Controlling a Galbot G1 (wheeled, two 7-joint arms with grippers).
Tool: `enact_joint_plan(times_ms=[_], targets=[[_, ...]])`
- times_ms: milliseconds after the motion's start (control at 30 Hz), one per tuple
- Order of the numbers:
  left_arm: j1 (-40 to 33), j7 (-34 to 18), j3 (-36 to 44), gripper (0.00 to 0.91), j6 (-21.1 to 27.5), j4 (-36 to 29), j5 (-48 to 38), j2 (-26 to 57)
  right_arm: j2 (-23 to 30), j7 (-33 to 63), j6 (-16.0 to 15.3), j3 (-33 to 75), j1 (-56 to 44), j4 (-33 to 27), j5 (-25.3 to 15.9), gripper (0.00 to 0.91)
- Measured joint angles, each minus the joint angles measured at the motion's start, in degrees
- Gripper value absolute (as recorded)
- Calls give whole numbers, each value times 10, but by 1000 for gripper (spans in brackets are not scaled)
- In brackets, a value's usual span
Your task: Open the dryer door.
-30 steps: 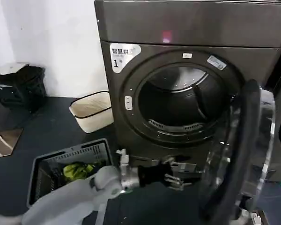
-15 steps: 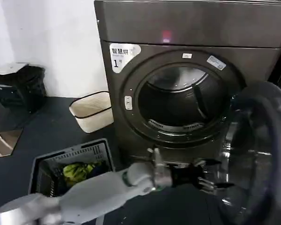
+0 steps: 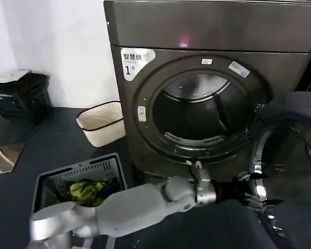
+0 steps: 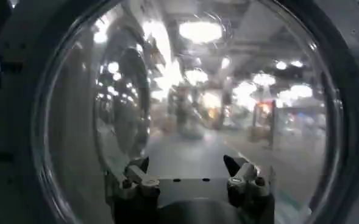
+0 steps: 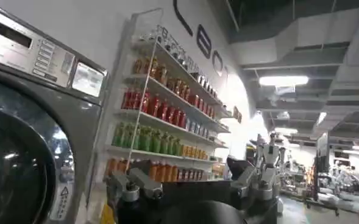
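The door [image 3: 287, 155] stands swung wide open at the right side of the dryer [image 3: 207, 88], hinged on the right, its chrome ring and dark glass turned outward so that the round opening of the drum lies fully bare. The drum's grey inner rim and perforated back wall show inside. On the dryer's front, above and left of the opening, sits a white sticker [image 3: 136, 61] marked "1", and a small pink light [image 3: 184, 41] glows on the top panel.

The left arm reaches across low in front of the dryer, and the left pincer [image 3: 251, 193] is at the lower left edge of the door, by its chrome ring. In the left wrist view the left pincer's [image 4: 191, 176] two fingers [image 4: 133, 176] stand spread apart with nothing between them, right up against the inside of the door glass [image 4: 185, 91], which reflects ceiling lights; whether the tips touch the door cannot be told.

In the right wrist view the right pincer [image 5: 194, 182] is open and holds nothing, away from the door, facing a neighbouring machine [image 5: 27, 122] and a shelf of bottles [image 5: 161, 122].

On the floor left of the dryer stand a cream bin [image 3: 101, 123] and, nearer, a grey basket [image 3: 78, 179] with yellow-green cloth [image 3: 85, 189] in it.
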Motion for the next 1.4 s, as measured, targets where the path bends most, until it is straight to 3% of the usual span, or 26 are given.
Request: enact_joint_plan(times_ms=[700, 933, 1233, 1400], targets=[[-16, -62, -22, 907, -47, 125, 51, -109, 0, -7, 3, 9, -2, -7, 0, 907], [-11, -77, -28, 907, -57, 116, 51, -109, -2, -8, 4, 9, 0, -10, 0, 907], [-2, -100, -32, 907, -166, 81, 95, -52, -7, -9, 7, 7, 2, -15, -2, 907], [9, -103, -41, 907, -183, 45, 67, -11, -11, -9, 10, 5, 5, -17, -5, 907]])
